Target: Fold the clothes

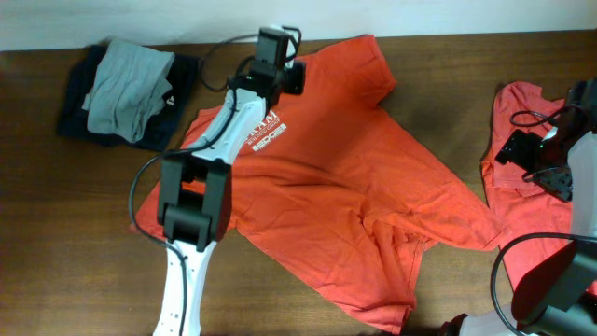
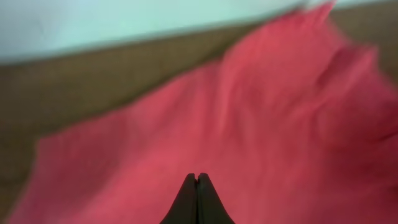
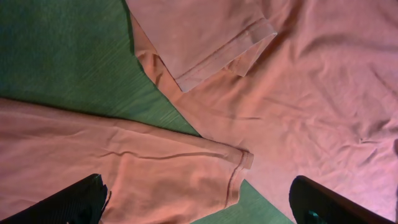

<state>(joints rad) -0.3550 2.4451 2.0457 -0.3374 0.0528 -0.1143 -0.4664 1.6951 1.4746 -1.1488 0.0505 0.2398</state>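
Lying spread on the surface [image 1: 75, 233], the shirt [image 1: 345, 177] runs its long axis from the upper left, where the neck should be, down to the lower right, where the hem bunches into creases. The left end effector [image 2: 197, 180] sits at that upper edge, so nearly all the cloth lies below it, on both sides of its own arm. Its fingers are pressed together. The blurred left wrist view shows red cloth just past the tips but not whether any of it is pinched. Any fold from there would probably draw the top edge down along the long axis.

The right end effector [image 3: 198, 190] is spread wide and holds nothing. It hangs over a second shirt [image 1: 518, 117] at the right edge, well apart from the first shirt's neck but near its lower right corner, which makes it the nearer arm for the hem.

The left arm covers the neck and part of the chest logo. The second shirt is cut off by the frame. In the right wrist view two sleeve hems show, and which shirt each belongs to is unclear. A dark pile [image 1: 131, 89] lies at the upper left.
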